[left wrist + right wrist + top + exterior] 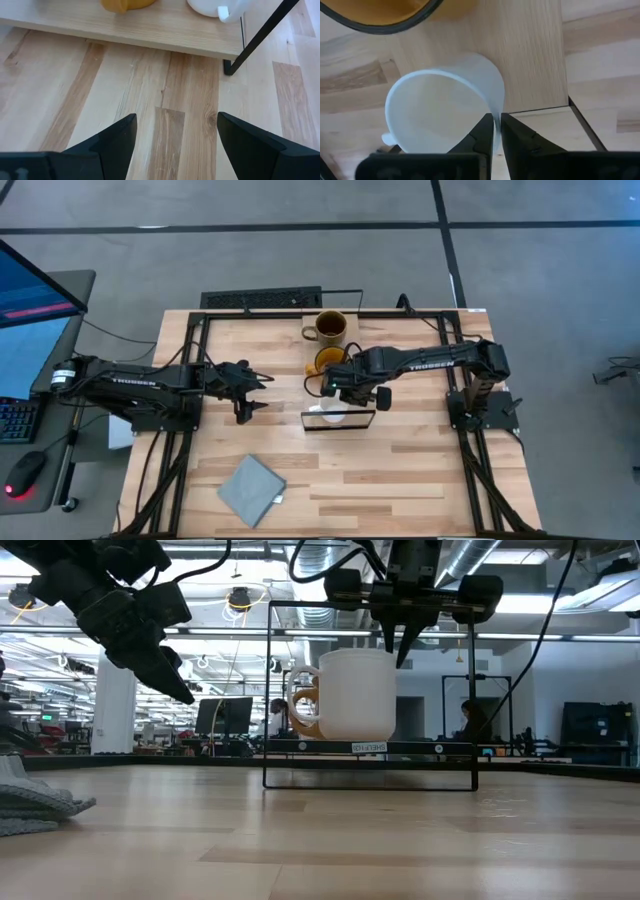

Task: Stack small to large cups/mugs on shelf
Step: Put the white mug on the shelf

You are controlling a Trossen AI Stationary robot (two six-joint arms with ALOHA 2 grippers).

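The right gripper (497,131) stands over the white mug (440,110) at the wire-frame end of the shelf (530,55); its jaws are nearly closed, pinching the mug's rim, one finger inside and one outside; in the low view the mug (355,695) sits on the shelf (370,748) under the gripper (398,650). The yellow mug (330,361) stands just beside it on the shelf; the brown mug (329,327) is farther along, seemingly on the shelf too. The left gripper (175,135) hovers over the counter (150,110) beside the shelf, jaws wide open and empty. A grey cloth (251,490) lies near the counter's front edge.
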